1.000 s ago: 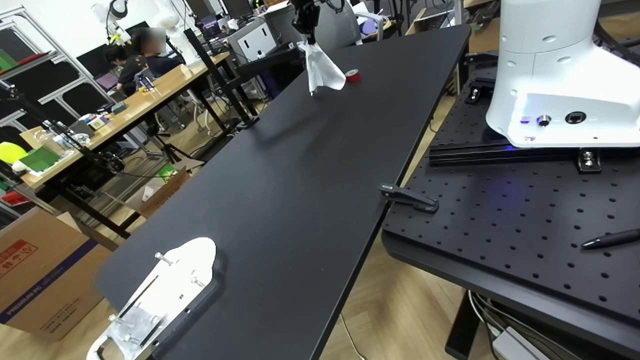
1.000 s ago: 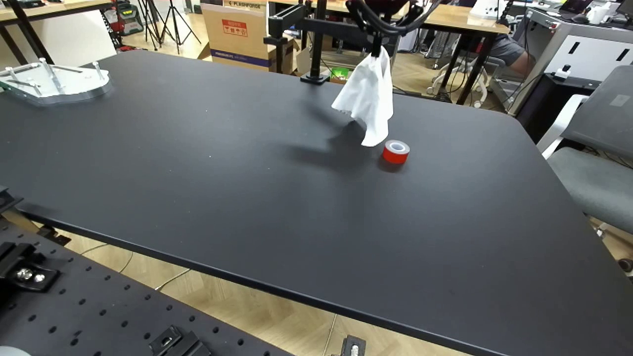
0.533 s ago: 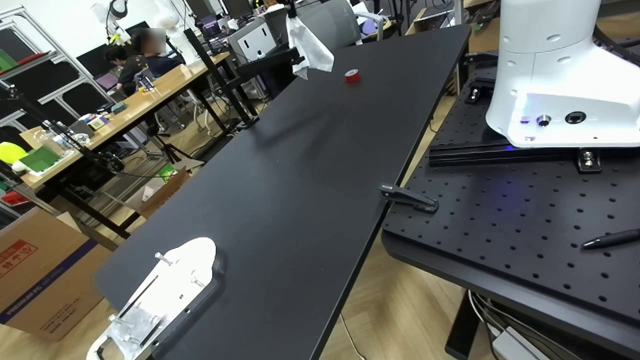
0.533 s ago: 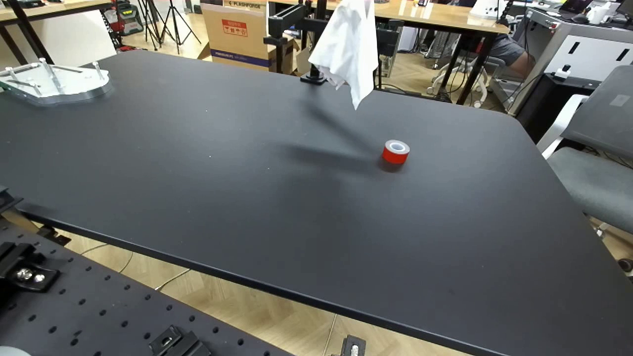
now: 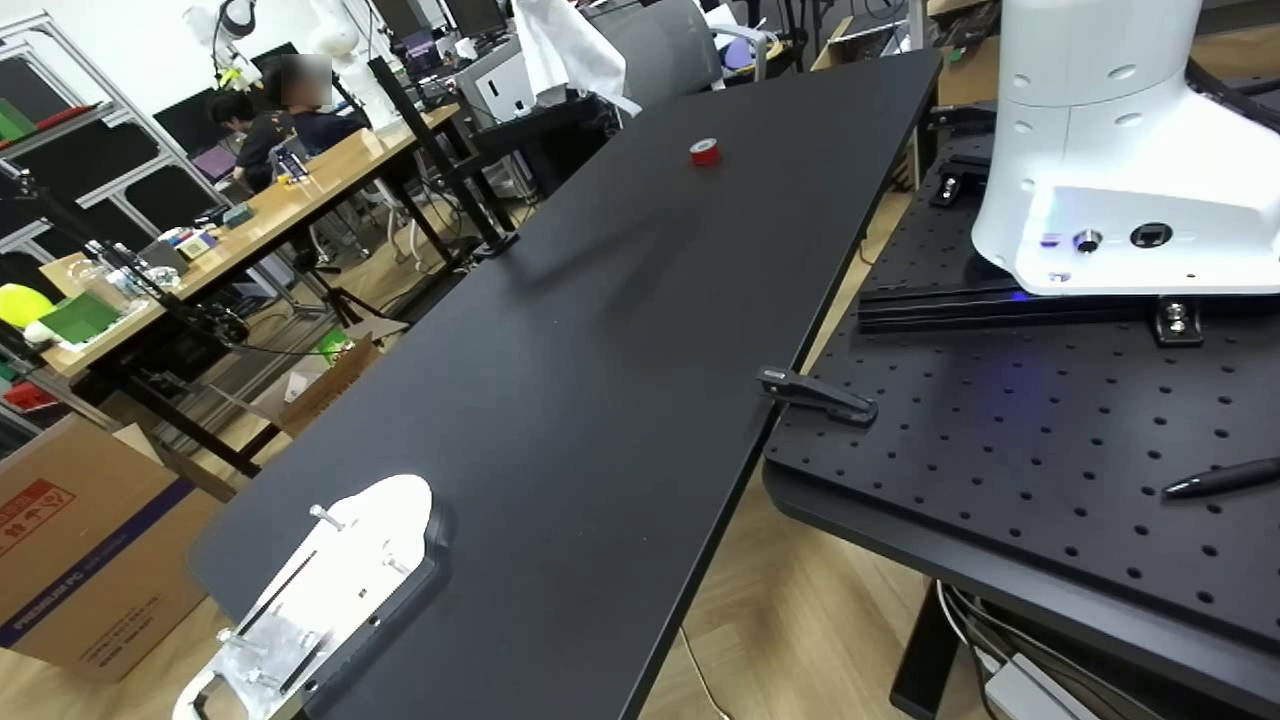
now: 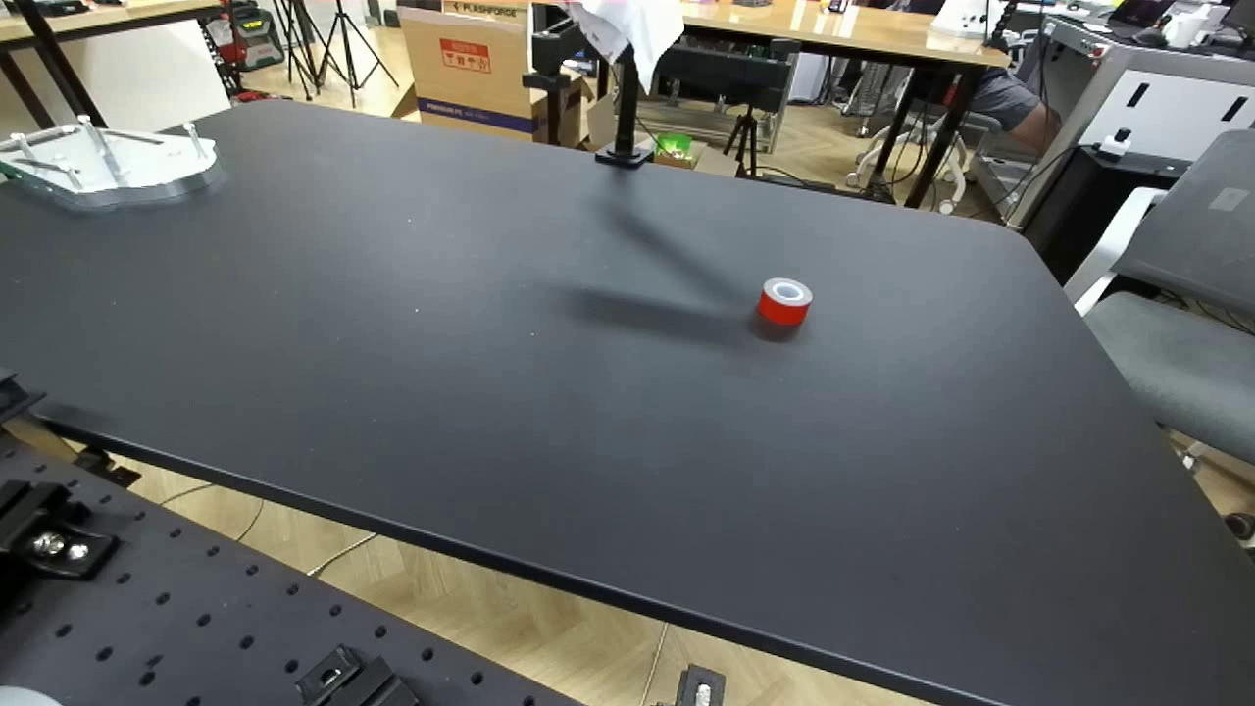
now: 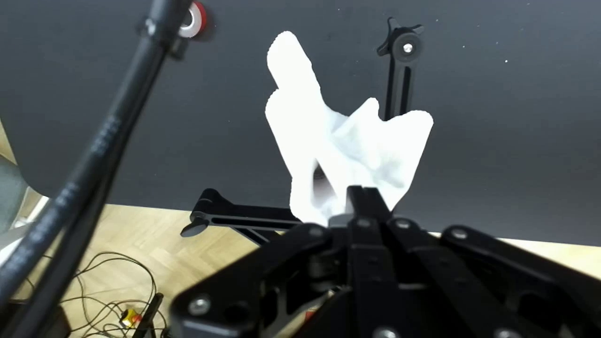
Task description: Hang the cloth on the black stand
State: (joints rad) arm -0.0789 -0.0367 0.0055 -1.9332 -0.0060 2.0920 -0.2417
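In an exterior view, the table carries a white plate at ten o'clock, the black stand at twelve, a red tape roll at two.

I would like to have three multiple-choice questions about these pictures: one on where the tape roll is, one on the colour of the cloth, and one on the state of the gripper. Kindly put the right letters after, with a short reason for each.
1. Where is the tape roll?
A. On the floor
B. On the table
C. On the chair

2. What colour is the cloth?
A. Red
B. Green
C. White

3. How is the gripper?
A. Shut on the cloth
B. Wide open
C. Shut on the tape roll

1: B, since both exterior views show the tape roll resting on the table.
2: C, since the cloth looks white in all three views.
3: A, since the wrist view shows the gripper closed, with the cloth spreading out from its end.
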